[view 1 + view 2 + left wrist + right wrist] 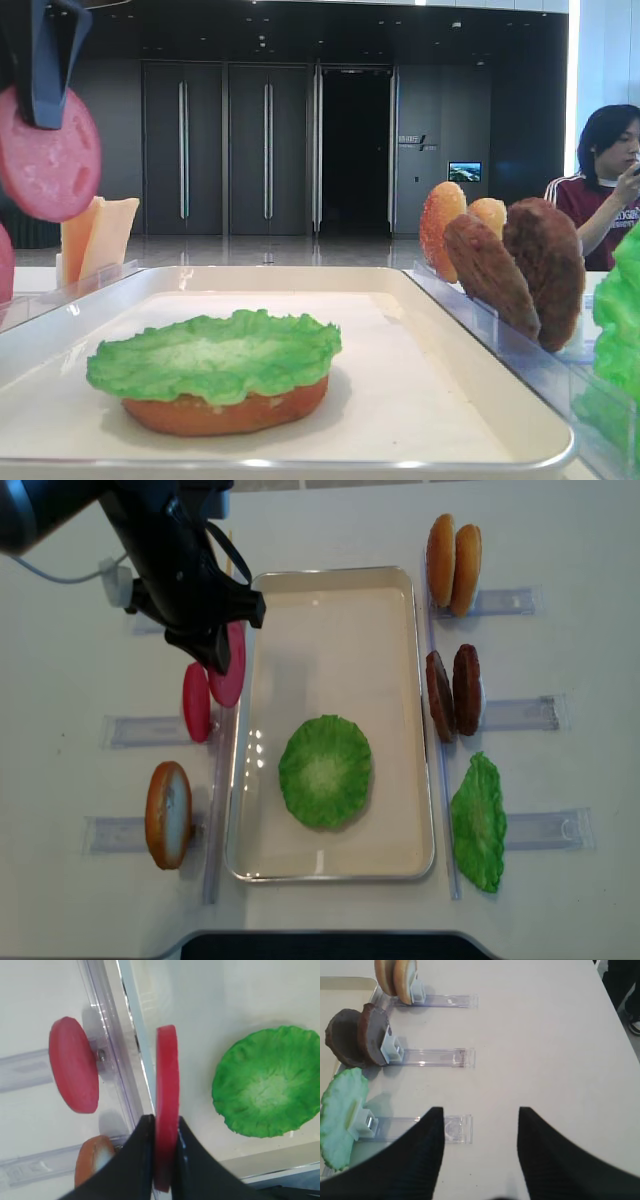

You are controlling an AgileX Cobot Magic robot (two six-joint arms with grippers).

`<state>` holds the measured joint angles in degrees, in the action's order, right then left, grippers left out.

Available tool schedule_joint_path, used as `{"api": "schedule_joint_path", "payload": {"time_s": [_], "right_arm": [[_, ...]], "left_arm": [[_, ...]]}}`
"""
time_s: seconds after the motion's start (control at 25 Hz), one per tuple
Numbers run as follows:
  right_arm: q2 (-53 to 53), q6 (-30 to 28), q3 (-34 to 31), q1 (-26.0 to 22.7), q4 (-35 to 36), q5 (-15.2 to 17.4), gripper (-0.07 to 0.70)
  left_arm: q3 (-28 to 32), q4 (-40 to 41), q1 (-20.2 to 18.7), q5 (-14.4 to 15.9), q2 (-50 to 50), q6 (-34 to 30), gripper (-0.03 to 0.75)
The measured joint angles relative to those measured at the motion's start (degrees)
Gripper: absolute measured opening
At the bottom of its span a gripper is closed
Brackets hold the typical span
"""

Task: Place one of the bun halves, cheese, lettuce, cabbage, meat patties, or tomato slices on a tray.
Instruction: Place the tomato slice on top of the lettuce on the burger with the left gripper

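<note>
My left gripper (pixel 218 658) is shut on a red tomato slice (pixel 233 668), held on edge above the left rim of the cream tray (pixel 330 574). In the left wrist view the slice (pixel 166 1075) sits pinched between the black fingers (pixel 140 1160). A second tomato slice (pixel 196 702) stands in its clear holder just left of the tray. On the tray lies a green lettuce leaf (pixel 215 355) on top of a flat bun half (pixel 225 413). My right gripper (pixel 480 1112) is open over bare table, with nothing between its fingers.
Right of the tray, clear holders carry two bun halves (pixel 453 563), two meat patties (pixel 452 692) and a green leaf (pixel 480 822). A bun half (pixel 168 813) stands at front left, and cheese slices (pixel 95 235) at back left. A person (pixel 610 180) sits beyond the table.
</note>
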<state>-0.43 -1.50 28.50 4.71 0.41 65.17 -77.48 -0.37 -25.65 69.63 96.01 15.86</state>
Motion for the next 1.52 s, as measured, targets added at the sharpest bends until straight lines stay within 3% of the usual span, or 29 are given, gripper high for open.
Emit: {"api": "schedule_joint_path", "payload": {"time_s": [0.24,0.4,0.6,0.96,1.2,1.52], "right_arm": [[0.0,0.0,0.0,0.0,0.0,0.0,0.354],[0.0,0.0,0.0,0.0,0.0,0.0,0.354],[0.0,0.0,0.0,0.0,0.0,0.0,0.354],[0.0,0.0,0.0,0.0,0.0,0.0,0.354],[0.0,0.0,0.0,0.0,0.0,0.0,0.354],[0.0,0.0,0.0,0.0,0.0,0.0,0.354]], "left_arm": [[5.6,-4.3,0.0,-0.3,-2.0,-2.4,0.046],[6.8,-11.8,0.0,-3.0,-2.5,-5.9,0.046],[6.8,-23.6,0.0,-5.7,-2.6,-13.8,0.046],[10.3,-31.0,0.4,-6.4,-2.5,-26.3,0.046],[17.2,-38.8,1.4,-11.2,-0.9,-34.7,0.046],[18.0,-49.7,2.2,-14.4,5.3,-44.0,0.045]]}}
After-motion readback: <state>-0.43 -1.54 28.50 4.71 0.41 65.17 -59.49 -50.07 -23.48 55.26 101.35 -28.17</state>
